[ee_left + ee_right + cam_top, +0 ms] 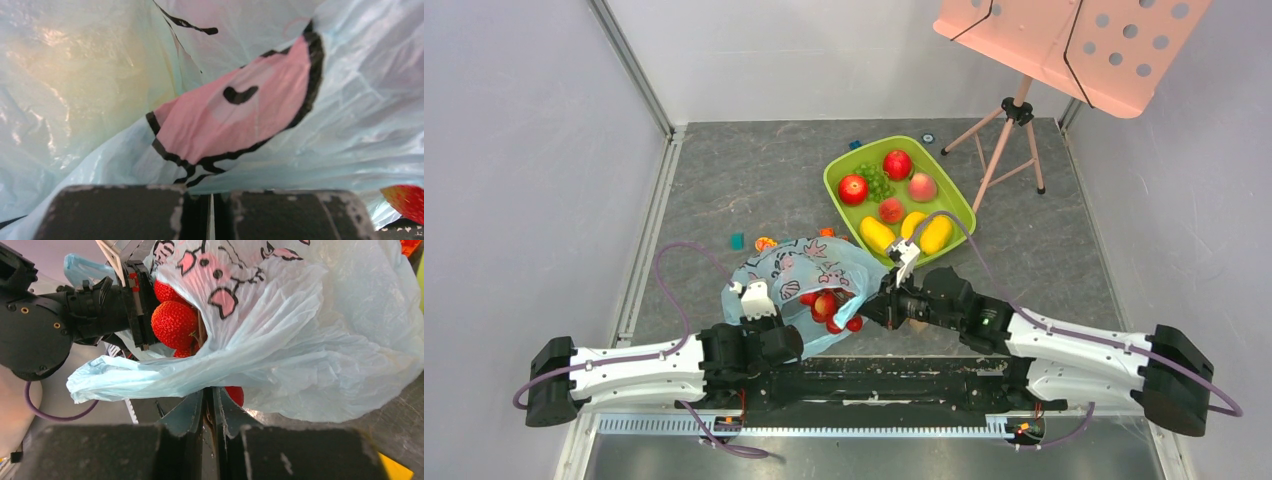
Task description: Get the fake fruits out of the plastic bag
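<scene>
Right wrist view puts my right pincer [210, 396] first. It is all but closed, its two dark fingers nipping a fold of the plastic bag [325, 340] at the near lip of the mouth, with a brown stem between them. Just past that fold the strawberries [174, 322] bulge from the opening, one big one foremost and another red piece low beside my finger.

Across the mouth, my left pincer [141, 307] is clamped shut on the opposite lip, clear of the front strawberry. Its own camera shows a pale sliver of film pinched between the pads, under a pink print [235, 120].

From above, the bag lies on the grey table [754, 180] between my two arms, its mouth turned toward the near side. The green tray [828, 178], with other fruit in it, stands beyond it to the far right.

I judge this step to be spreading the mouth so the berries come free. Doing it well means drawing the two pinches apart gently, since thin film may slip or tear. The lips should stay low, because the glossy round berries will likely roll. If they don't spill, my left should hold alone while my right lets go and reaches in.
</scene>
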### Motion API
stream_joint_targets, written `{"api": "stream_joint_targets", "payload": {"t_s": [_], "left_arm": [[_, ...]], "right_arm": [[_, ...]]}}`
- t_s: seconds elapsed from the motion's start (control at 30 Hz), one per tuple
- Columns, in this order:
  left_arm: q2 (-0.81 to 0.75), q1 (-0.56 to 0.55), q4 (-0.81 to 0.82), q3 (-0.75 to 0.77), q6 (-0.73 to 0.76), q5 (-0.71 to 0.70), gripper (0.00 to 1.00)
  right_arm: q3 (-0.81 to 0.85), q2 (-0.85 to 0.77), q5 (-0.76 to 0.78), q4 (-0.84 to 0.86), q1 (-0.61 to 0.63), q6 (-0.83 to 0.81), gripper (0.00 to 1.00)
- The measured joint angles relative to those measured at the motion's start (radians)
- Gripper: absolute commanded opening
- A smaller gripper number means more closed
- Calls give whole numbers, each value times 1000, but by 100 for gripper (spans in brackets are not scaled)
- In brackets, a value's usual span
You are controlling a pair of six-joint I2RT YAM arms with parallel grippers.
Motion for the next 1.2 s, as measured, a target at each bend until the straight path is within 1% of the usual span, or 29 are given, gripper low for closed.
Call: {"api": "stream_joint_targets", "payload": {"t_s": [0.23, 0.43, 0.73, 0.97, 1.1, 1.2], "left_arm": [[-9, 0, 0, 0, 0, 0, 2], [-19, 0, -5, -4, -11, -1, 2], [-28, 0, -14, -4, -14, -2, 2], [-28, 0, -14, -4, -14, -2, 2], [-28, 0, -14, -4, -14, -2, 2], [-29, 0, -14, -4, -14, -2, 2]], "right_arm": [[4, -110, 1, -159, 0, -50, 0], [23, -193, -3, -354, 0, -90, 0], [57, -337, -11, -570, 0, -104, 0], [180, -394, -11, -672, 0, -105, 0], [240, -405, -30, -689, 0, -107, 0], [253, -398, -64, -673, 0, -104, 0]]}}
